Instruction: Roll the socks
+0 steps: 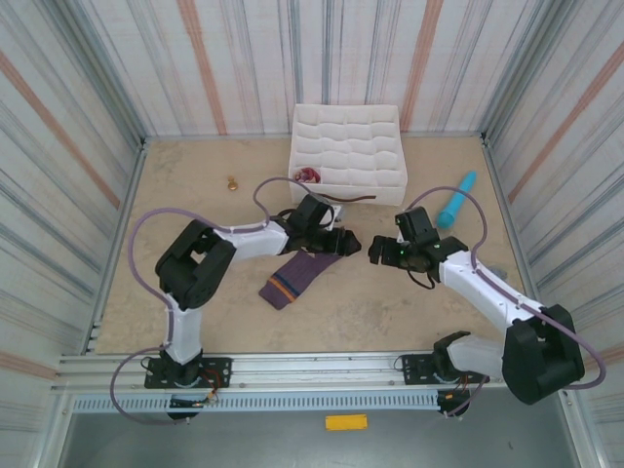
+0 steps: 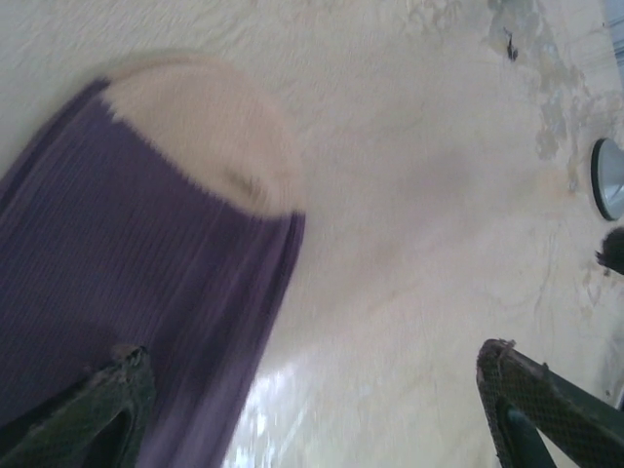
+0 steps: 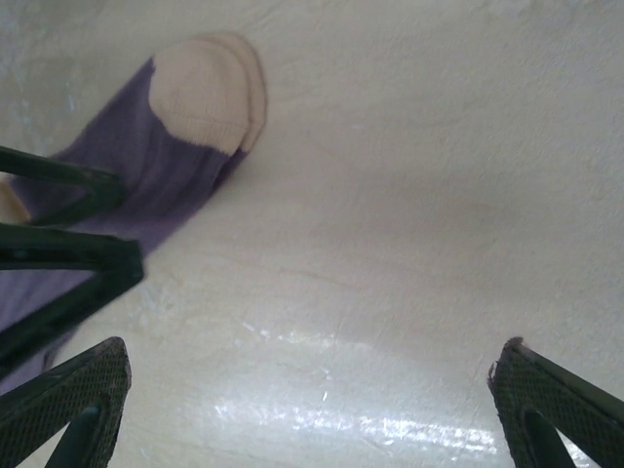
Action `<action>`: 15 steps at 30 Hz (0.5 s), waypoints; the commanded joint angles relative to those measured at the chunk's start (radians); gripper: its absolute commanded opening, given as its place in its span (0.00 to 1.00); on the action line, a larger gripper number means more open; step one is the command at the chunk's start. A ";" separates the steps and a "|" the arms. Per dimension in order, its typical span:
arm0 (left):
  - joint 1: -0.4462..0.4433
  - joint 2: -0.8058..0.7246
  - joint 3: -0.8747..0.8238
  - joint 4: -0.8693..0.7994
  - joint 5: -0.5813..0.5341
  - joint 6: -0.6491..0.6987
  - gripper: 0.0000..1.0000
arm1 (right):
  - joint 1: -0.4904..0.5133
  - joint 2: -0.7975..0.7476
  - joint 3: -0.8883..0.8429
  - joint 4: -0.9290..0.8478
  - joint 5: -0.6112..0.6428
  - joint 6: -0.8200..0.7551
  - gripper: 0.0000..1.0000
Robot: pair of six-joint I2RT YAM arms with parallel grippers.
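Purple sock (image 1: pixel 297 276) with a tan patch, lying flat on the sandy table (image 1: pixel 195 185) in the middle of the top view, left gripper (image 1: pixel 338 241) spread wide at its upper right end, one finger (image 2: pixel 107 400) over the purple cloth, right gripper (image 1: pixel 375 252) just to the right, also spread wide, holding nothing.

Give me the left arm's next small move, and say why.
Probably nudge the left gripper toward the sock's tan end and lower it to pinch there. Its jaws stand open, one finger over the purple fabric, the other over bare table, and the sock lies flat, unrolled. The right gripper is open nearby.
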 commanded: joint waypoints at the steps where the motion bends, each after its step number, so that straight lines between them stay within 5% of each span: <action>1: 0.023 -0.147 -0.062 -0.108 -0.012 0.026 0.89 | 0.067 -0.051 -0.038 0.047 0.071 -0.040 0.99; 15: 0.407 -0.626 -0.528 -0.262 0.211 -0.063 0.85 | 0.407 -0.041 -0.127 0.233 0.286 -0.111 0.99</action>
